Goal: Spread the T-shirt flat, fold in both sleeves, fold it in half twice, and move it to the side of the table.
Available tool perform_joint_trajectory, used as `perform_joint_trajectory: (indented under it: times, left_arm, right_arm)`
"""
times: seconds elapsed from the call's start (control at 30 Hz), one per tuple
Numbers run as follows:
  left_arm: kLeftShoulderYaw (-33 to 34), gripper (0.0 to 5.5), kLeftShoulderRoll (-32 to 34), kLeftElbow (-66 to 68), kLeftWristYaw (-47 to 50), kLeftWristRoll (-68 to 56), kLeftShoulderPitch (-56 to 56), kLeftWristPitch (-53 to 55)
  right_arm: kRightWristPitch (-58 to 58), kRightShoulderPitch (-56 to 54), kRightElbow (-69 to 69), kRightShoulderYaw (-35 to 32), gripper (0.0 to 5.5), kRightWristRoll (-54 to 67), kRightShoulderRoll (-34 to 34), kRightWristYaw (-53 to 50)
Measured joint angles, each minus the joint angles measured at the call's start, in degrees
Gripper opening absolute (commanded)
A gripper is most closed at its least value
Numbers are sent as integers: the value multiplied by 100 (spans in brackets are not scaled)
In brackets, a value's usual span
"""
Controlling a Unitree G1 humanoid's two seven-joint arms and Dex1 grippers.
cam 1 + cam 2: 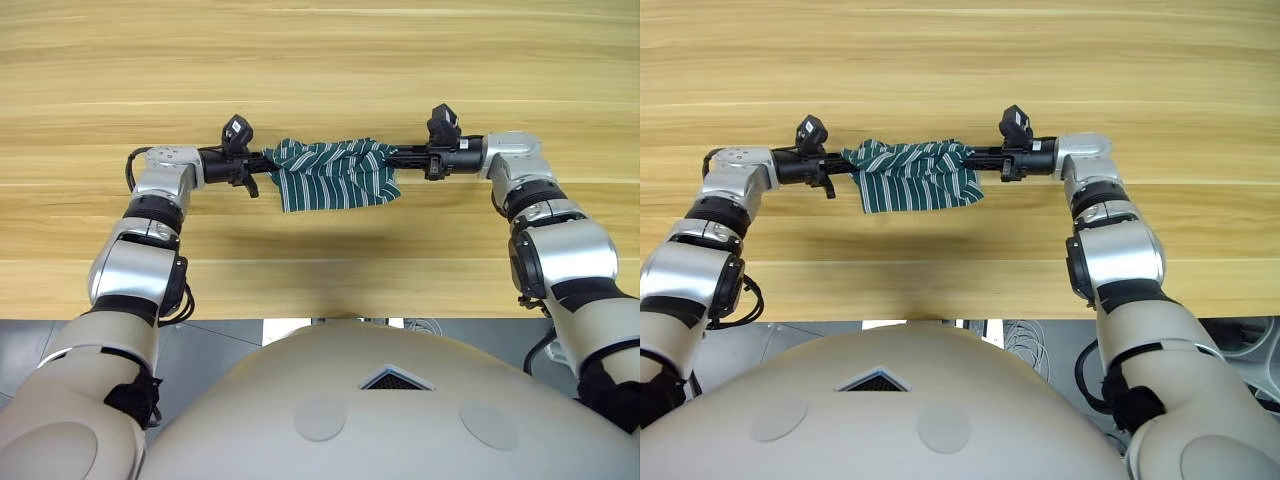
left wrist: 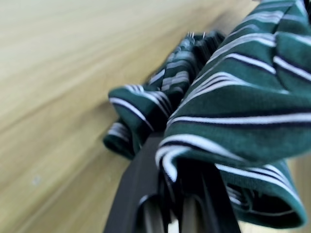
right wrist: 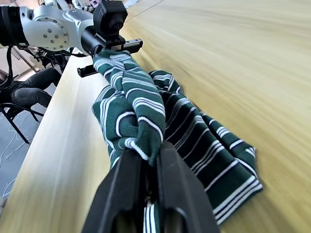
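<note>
You are holding the T-shirt [image 1: 335,172], green with white stripes, bunched up between your two grippers over the middle of the wooden table [image 1: 300,60]. Your left gripper [image 1: 262,163] is pinching one gathered end of the cloth, its fingers [image 2: 146,194] clenched on a thick fold that is spilling over them. Your right gripper [image 1: 393,157] is facing it from the other side, its fingers [image 3: 177,189] squeezing the opposite bunched end. The two arms are pointing inward at each other, roughly level, with the shirt sagging between them in a crumpled sheet toward you. Its lower hem is lying close to the wood, and you cannot tell whether it is touching. In the right wrist view the left gripper [image 3: 109,58] is showing at the far end of the cloth, near the table's edge. Beyond the near edge of the table, cables [image 1: 1025,335] are lying on the grey floor [image 1: 1240,335].
</note>
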Motion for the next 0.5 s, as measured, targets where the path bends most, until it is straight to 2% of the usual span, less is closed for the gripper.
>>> perform_joint_trajectory:
  times: [0.1, 0.17, 0.5]
  left_arm:
    - [97, 0, -8, 215, -81, 241, -51, -180]
    - [151, 0, -8, 292, -153, 393, -71, -248]
    - [741, 163, 57, 495, -239, 666, -108, -325]
  right_arm:
    - [62, 0, 82, -172, 15, -256, 47, -270]
    - [101, 0, 136, -264, 56, -401, 75, -382]
    - [296, 0, 218, -853, 229, -795, 81, -1089]
